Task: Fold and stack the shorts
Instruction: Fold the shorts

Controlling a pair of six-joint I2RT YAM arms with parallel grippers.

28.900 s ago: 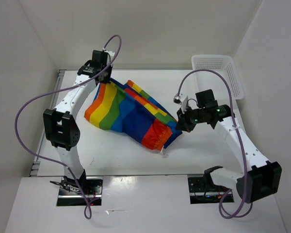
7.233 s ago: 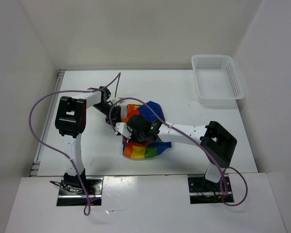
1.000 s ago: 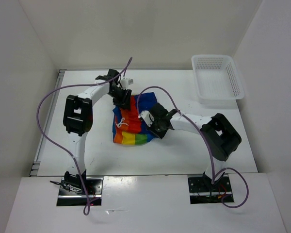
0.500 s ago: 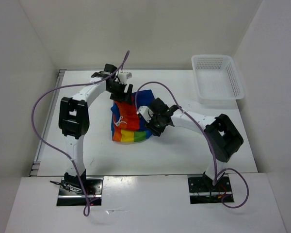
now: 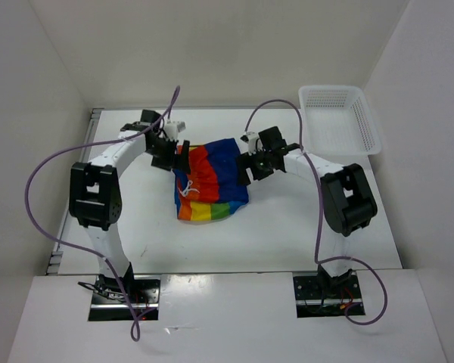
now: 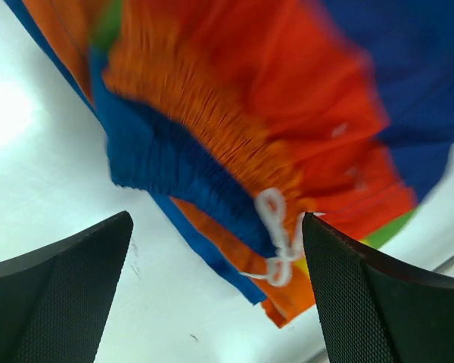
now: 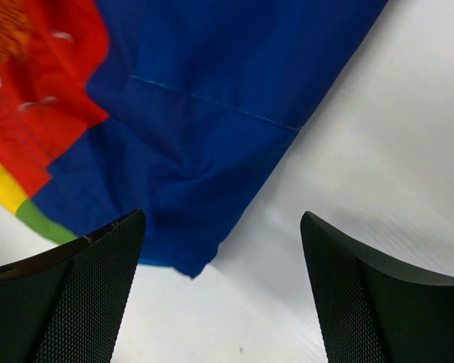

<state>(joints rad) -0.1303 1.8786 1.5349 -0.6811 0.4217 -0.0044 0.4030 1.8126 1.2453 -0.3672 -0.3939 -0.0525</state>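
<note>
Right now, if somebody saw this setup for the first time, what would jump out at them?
The rainbow-striped shorts stand out most, lying folded into a compact bundle in the middle of the white table, with the white drawstring showing on top. The left gripper and right gripper flank the bundle's left and right sides, both open and holding nothing. A white mesh basket sits at the table's far right corner.

Left arm (image 5: 110, 155) and right arm (image 5: 310, 160) are white with chunky black joint blocks (image 5: 91, 203). Purple cable (image 5: 27, 193) loops off each, fingers (image 6: 53, 302) are black with a mesh texture.
</note>
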